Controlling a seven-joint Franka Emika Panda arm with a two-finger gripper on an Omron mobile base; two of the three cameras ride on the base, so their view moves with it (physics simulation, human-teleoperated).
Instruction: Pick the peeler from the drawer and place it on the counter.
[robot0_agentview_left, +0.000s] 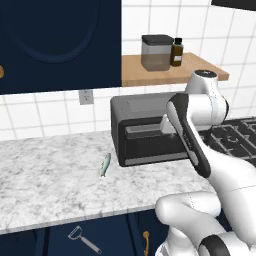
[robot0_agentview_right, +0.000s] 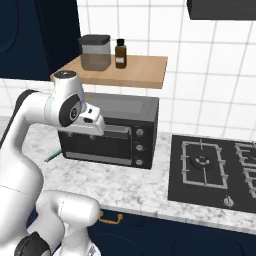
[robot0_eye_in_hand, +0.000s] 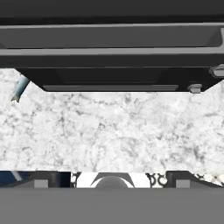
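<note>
The peeler (robot0_agentview_left: 82, 239), silver-grey with a forked head, lies inside the open drawer (robot0_agentview_left: 60, 242) below the counter's front edge at the lower left. The speckled marble counter (robot0_agentview_left: 45, 185) stretches above it. My gripper (robot0_eye_in_hand: 111, 181) hangs open over the counter (robot0_eye_in_hand: 113, 131) just in front of a black toaster oven, with nothing between its widely spread fingertips (robot0_eye_in_hand: 41, 182). In the hand view a sliver of the drawer's blue inside (robot0_eye_in_hand: 6, 177) shows at the lower left. The gripper is up and to the right of the peeler, well apart from it.
A black toaster oven (robot0_agentview_left: 145, 130) stands on the counter close behind the gripper. A small blue-grey fish-shaped object (robot0_agentview_left: 105, 164) lies left of it. A black stovetop (robot0_agentview_right: 215, 167) is to the right. A wooden shelf (robot0_agentview_right: 130, 70) with a jar and a bottle hangs above.
</note>
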